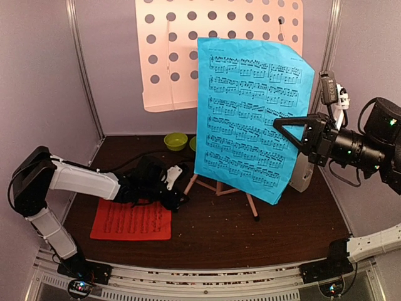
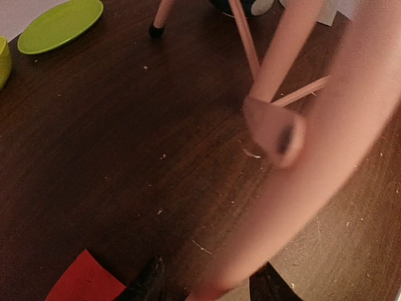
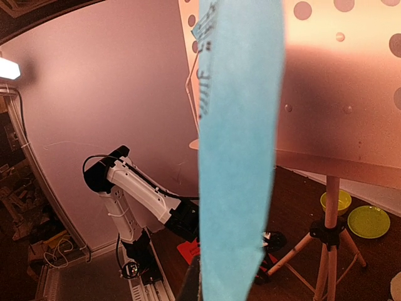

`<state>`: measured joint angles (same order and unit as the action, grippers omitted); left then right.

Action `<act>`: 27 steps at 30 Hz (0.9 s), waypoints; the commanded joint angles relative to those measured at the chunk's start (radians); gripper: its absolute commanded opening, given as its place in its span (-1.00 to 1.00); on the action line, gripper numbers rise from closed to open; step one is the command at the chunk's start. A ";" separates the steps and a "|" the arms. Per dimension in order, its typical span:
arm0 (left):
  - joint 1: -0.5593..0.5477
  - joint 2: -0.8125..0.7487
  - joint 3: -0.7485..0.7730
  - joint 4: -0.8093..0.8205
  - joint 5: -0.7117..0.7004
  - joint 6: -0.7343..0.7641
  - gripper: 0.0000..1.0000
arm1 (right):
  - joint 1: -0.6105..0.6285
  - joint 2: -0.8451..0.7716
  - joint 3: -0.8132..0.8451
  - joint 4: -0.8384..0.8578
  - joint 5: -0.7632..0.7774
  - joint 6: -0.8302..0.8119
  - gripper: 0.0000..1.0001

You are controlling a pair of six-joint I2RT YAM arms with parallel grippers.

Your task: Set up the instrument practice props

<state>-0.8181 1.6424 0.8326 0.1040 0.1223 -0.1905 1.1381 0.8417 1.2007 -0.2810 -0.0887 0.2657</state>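
Seating the blue music sheet (image 1: pixel 250 119) on the stand takes a slow approach. The right gripper (image 1: pixel 285 128) pinches the sheet's right edge, so it hangs upright ahead of the fingers, with the hole-dotted desk (image 1: pixel 169 56) beyond it. Carry the sheet back until its lower edge sits at the foot of the desk, and only then let go. The left gripper (image 1: pixel 178 199) straddles a tripod leg (image 2: pixel 301 182); I cannot tell whether it presses. Steadying the stand there would help. The red music sheet (image 1: pixel 128 221) lies flat beside its fingers.
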 commanded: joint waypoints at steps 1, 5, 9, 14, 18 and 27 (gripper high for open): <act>0.071 0.016 0.028 0.040 -0.025 0.060 -0.16 | 0.000 0.002 0.032 -0.001 -0.006 0.009 -1.00; 0.127 0.054 0.077 0.018 -0.022 0.090 -0.29 | -0.001 0.003 0.036 -0.011 -0.003 0.002 -1.00; 0.177 0.104 0.133 -0.001 -0.008 0.098 -0.36 | -0.001 0.010 0.051 -0.031 -0.008 -0.011 -1.00; 0.232 0.095 0.153 -0.025 0.043 0.126 -0.28 | -0.001 0.030 0.088 -0.060 -0.022 -0.030 -1.00; 0.233 -0.033 0.082 0.007 0.115 0.151 0.09 | -0.001 0.059 0.128 -0.051 -0.023 -0.045 -1.00; 0.232 -0.509 -0.115 -0.103 0.019 -0.036 0.30 | -0.002 0.118 0.298 -0.075 0.086 -0.080 -1.00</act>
<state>-0.5861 1.3121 0.7727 0.0467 0.2058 -0.1223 1.1381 0.9558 1.4174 -0.3538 -0.0746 0.2115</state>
